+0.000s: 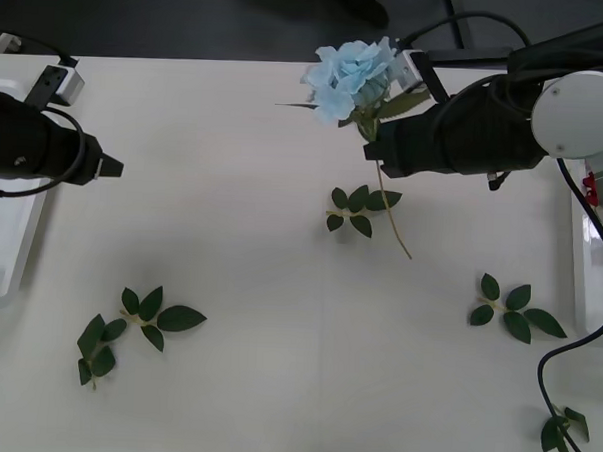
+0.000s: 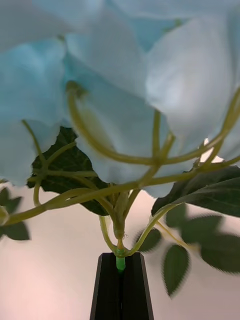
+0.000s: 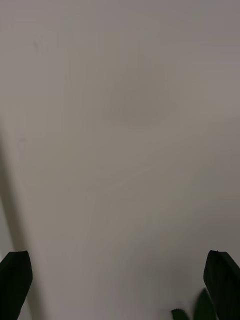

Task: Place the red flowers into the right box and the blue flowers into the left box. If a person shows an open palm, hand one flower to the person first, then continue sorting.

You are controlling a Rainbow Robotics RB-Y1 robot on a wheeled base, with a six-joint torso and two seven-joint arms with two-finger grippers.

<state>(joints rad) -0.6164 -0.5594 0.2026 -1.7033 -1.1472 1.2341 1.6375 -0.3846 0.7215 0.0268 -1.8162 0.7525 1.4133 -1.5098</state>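
My right gripper (image 1: 373, 149) is shut on the thin green stem of a pale blue flower (image 1: 350, 78), held above the table's far middle. The stem's lower end hangs down toward the table. In the right wrist view the black fingers (image 2: 107, 290) pinch the stem just under the blue flower's petals (image 2: 125, 75). At the far left, beside the left box (image 1: 2, 258), my left gripper (image 1: 112, 165) stands open; its wrist view shows bare table between its fingers (image 3: 15, 280). The right box (image 1: 586, 268) lies at the right edge, partly behind my right arm. The red flowers are mostly hidden.
Loose green leaf sprigs lie on the white table: one under the held flower (image 1: 360, 209), one at the right (image 1: 513, 307), two at the front left (image 1: 142, 319), one at the front right corner (image 1: 565, 430). A black cable (image 1: 566, 363) loops at the right.
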